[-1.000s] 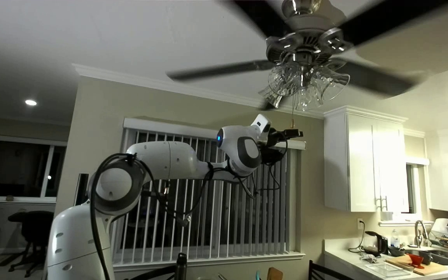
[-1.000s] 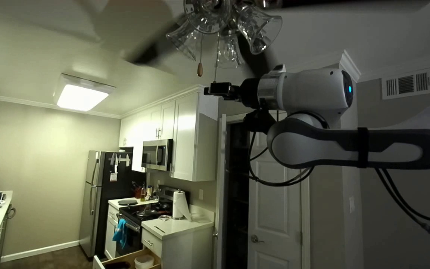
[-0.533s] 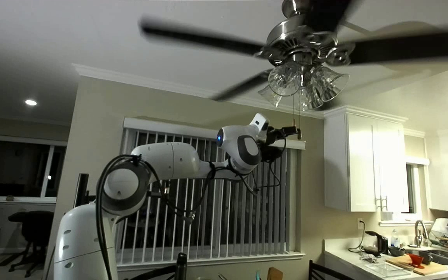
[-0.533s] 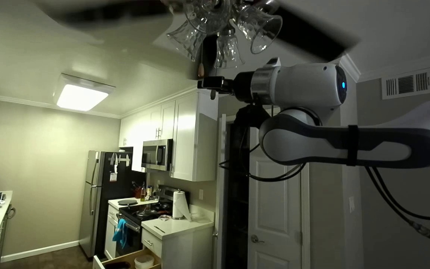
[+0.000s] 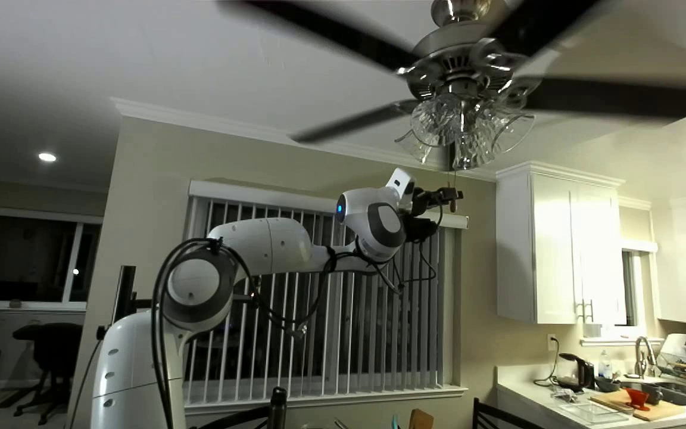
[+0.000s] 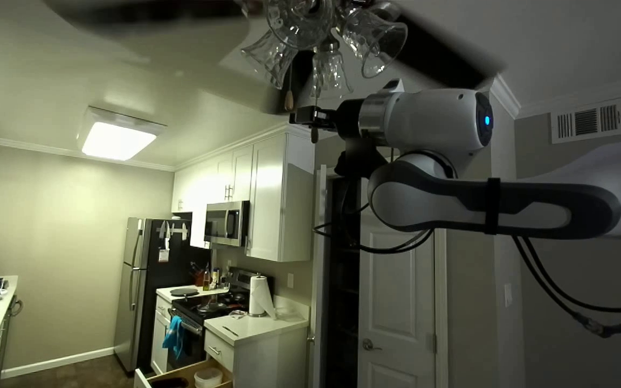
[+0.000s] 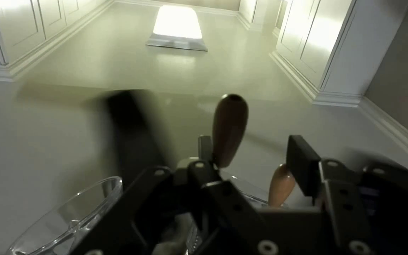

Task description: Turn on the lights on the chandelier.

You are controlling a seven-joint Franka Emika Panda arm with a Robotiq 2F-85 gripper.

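Overhead, the lights on the chandelier look unlit; the fingers stand apart beside a wooden pull — reach seemingly done, grip and tug remaining.

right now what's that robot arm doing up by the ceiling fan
A robot arm holds its gripper, jaws apart, up under the ceiling fan, apparently to switch on its lights, which look unlit. A wooden pull knob and a second knob show close by in the wrist view; whether the gripper touches either, I can't tell. The fan's blades are blurred, so it seems to be spinning.
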